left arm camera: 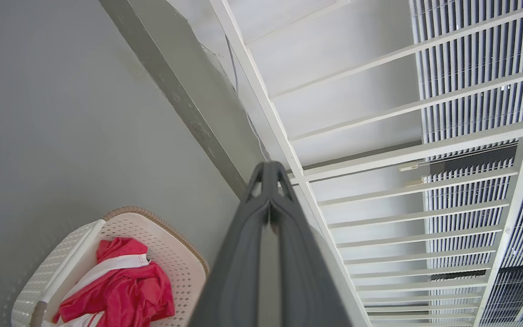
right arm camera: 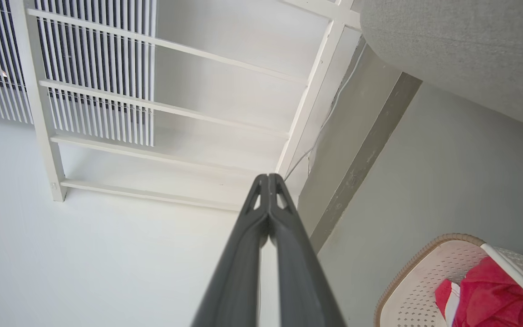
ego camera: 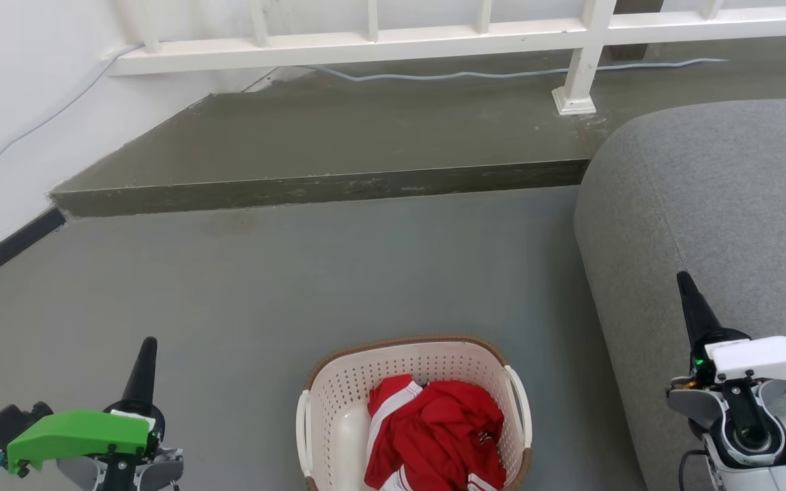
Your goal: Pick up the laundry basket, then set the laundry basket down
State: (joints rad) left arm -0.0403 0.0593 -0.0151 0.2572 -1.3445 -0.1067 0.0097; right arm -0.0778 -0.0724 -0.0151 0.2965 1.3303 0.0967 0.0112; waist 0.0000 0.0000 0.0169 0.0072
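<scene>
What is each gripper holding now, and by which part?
Nothing. The left gripper and right gripper are both shut and empty.

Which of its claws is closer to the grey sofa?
Right. The right gripper shows against the sofa; the left gripper is across the laundry basket from it.

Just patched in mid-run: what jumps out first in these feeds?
A bright red and white garment heaped in the cream laundry basket on the grey floor, bottom centre of the head view. The left end effector and right end effector flank it, both shut and empty, with a big grey sofa at right.
</scene>
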